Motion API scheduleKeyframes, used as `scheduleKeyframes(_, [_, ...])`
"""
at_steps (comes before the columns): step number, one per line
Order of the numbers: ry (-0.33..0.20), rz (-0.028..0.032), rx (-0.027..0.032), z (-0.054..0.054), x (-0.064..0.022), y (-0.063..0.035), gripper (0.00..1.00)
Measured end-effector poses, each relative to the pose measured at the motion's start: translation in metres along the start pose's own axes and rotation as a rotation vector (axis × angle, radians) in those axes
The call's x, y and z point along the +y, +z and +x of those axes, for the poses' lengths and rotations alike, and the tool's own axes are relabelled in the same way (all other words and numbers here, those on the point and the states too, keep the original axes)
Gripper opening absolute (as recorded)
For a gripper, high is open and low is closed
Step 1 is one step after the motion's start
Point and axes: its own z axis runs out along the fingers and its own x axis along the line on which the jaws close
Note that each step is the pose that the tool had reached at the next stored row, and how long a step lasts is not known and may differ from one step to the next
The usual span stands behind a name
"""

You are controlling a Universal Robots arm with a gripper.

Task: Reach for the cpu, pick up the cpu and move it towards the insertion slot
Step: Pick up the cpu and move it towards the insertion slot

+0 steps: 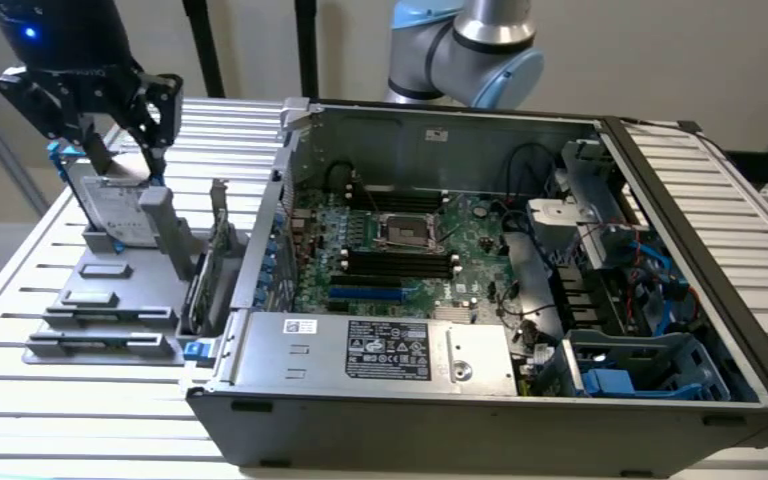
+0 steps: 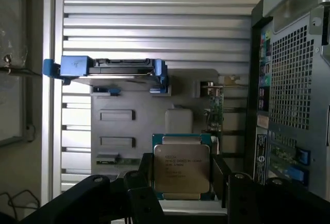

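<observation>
The claw [image 2: 183, 176] was seen clenched on the chip [image 2: 181, 167]. The chip's green edges were gripped between the two dark fingers [image 2: 146, 175], and its pale metal top, printed with lettering, was turned toward the wrist camera. The chip was held over the grey holder [image 2: 134, 131] that lay on the slatted table [image 1: 244, 130], and a pale upright post on the holder was visible just past it. At one end of that holder a hard drive [image 1: 111, 195] with blue rails was stood upright. In the exterior view the claw was placed at the exterior view's left, above the hard drive and outside the open computer case [image 1: 491, 420]. The socket [image 1: 404, 232], a silvery frame with a dark centre on the green board [image 1: 471, 250], was located inside the case. It was well apart from the chip and just beside the long black memory slots [image 1: 398, 263]. A blue-and-grey joint of the robot arm [image 1: 471, 45] was seen behind the case.
</observation>
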Motion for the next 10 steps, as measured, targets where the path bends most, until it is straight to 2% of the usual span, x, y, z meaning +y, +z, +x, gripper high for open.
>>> scheduleKeyframes(10, [0.000, -0.0015, 0.0053, -0.045, 0.0006, -0.0197, 0.55])
